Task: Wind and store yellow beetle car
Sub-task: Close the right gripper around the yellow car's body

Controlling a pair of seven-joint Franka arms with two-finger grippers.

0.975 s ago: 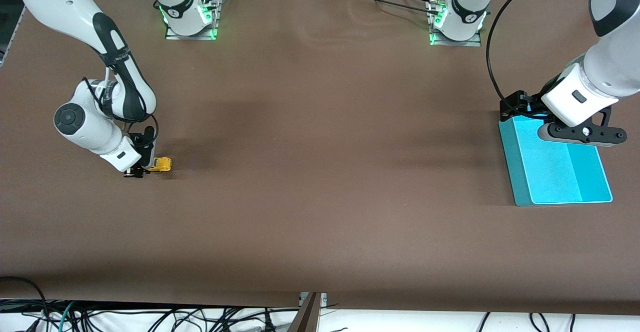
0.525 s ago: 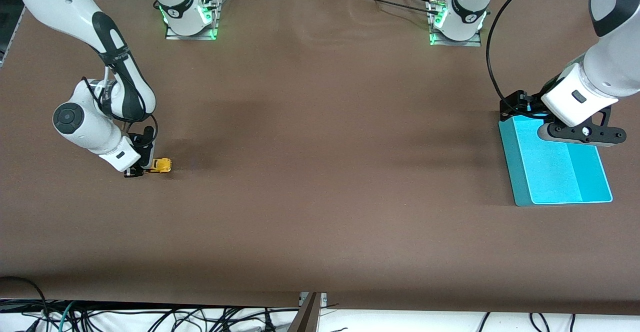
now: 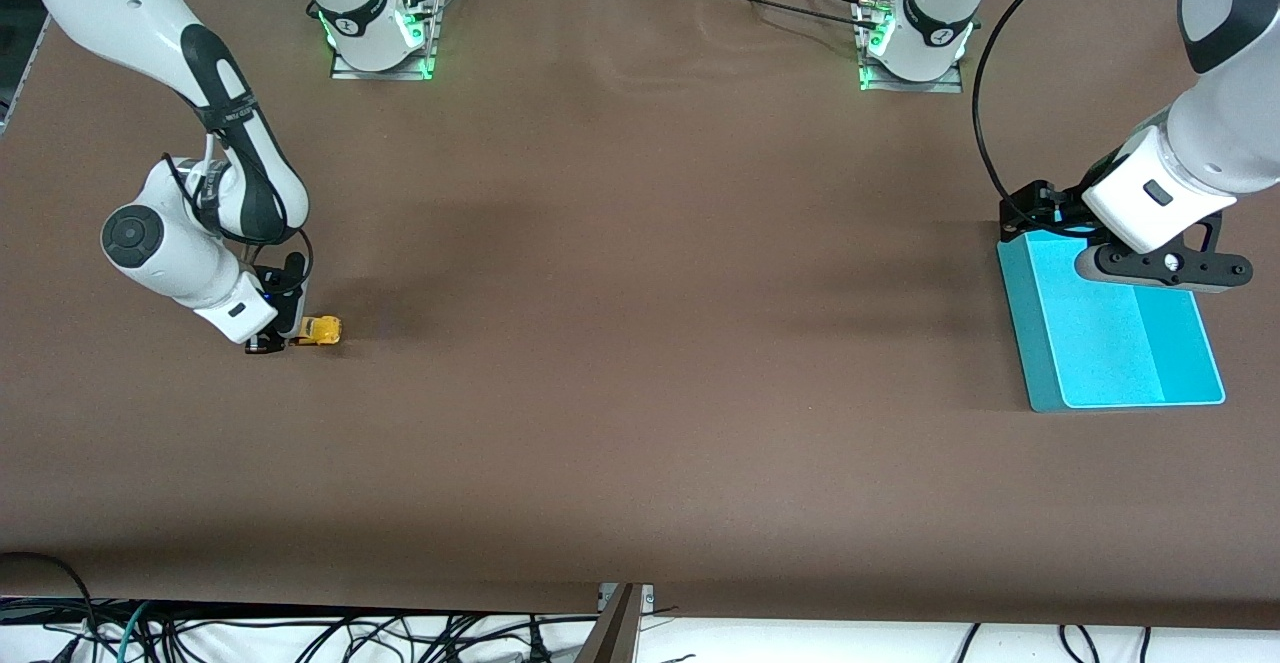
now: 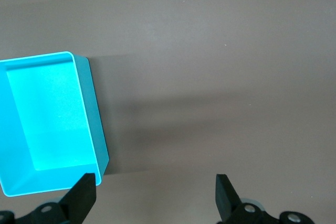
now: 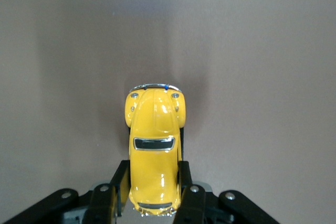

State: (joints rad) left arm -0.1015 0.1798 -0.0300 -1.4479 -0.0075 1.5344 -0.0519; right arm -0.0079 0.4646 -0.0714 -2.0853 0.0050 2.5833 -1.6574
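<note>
2 white Franka arms, glossy rounded shells with black joint bands and grey cuffs; green lights glow at both bases, each bolted to a metal plate with a red button on top; the right arm (image 3: 190,243) wears a black strap and thin black cables along its forearm, a round dark cap on its elbow joint; the left arm (image 3: 1190,163) trails a long black cable looping upward; a black bracket with screws sits under its wrist; black finger pads (image 4: 84,195) on the left claw (image 4: 156,195); right claw (image 5: 154,190) black with silver screws.
</note>
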